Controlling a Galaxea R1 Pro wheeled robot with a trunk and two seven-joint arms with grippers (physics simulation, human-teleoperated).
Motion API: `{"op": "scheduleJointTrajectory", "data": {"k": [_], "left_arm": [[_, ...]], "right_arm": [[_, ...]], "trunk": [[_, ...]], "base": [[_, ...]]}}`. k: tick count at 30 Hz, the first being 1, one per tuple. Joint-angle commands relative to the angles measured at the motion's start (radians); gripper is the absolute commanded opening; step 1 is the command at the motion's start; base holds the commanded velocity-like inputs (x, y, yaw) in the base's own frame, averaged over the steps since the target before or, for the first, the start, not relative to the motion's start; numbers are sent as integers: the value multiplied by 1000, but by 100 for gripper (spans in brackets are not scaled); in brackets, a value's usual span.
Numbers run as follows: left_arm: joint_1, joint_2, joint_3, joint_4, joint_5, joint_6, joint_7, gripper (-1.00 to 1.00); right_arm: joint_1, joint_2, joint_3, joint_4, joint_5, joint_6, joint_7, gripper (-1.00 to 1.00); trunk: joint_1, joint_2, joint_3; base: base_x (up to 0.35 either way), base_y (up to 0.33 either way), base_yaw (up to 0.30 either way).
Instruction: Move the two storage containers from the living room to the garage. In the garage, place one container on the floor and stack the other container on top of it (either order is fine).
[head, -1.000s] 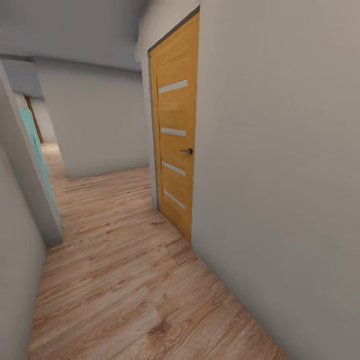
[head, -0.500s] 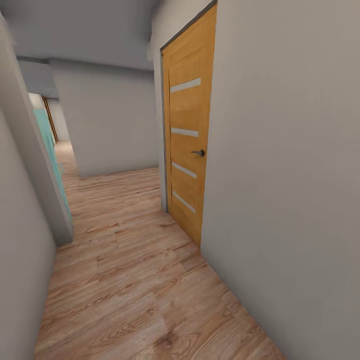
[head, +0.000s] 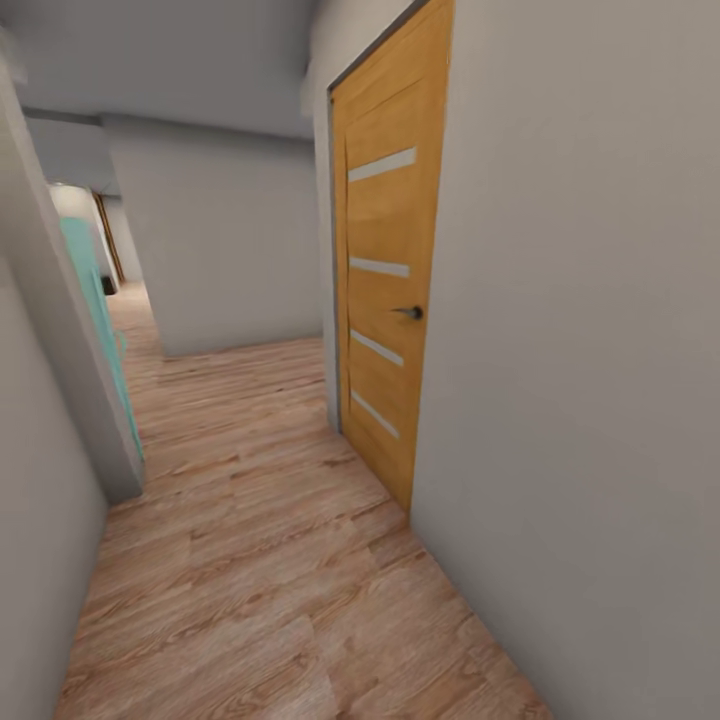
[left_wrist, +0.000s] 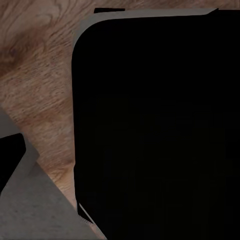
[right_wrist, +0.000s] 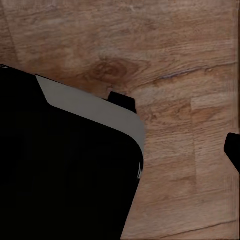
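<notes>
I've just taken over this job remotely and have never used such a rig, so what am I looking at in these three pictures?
This is a wheeled robot with two arms. The big picture comes from the camera on its head, looking ahead down a corridor: a wood-plank floor, plain grey walls, and an orange wooden door shut on the right, with a dark handle. A turquoise panel stands at the left, further along. The two small pictures come from cameras on the wrists, pointing down at the same plank floor; the large black shape with a grey edge in each appears to be part of the robot itself. The pictures do not settle whether anything is held.
</notes>
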Motion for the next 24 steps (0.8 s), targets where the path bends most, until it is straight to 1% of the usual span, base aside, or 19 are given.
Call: {"op": "scheduleJointTrajectory", "data": {"k": [1,13,24], "left_arm": [[0,0,1,0,2,-2,0,100],[0,0,1,0,2,-2,0,100],[0,0,1,0,2,-2,0,100]], "right_arm": [[-1,1,8,3,-9,-6,-1,100],[-1,1,8,3,-9,-5,-1,100],[-1,1,8,3,-9,-6,-1,100]], "trunk": [[1,0,-1],[1,0,-1],[1,0,-1]], "base": [[322,0,243],[322,0,250],[322,0,17]]}}
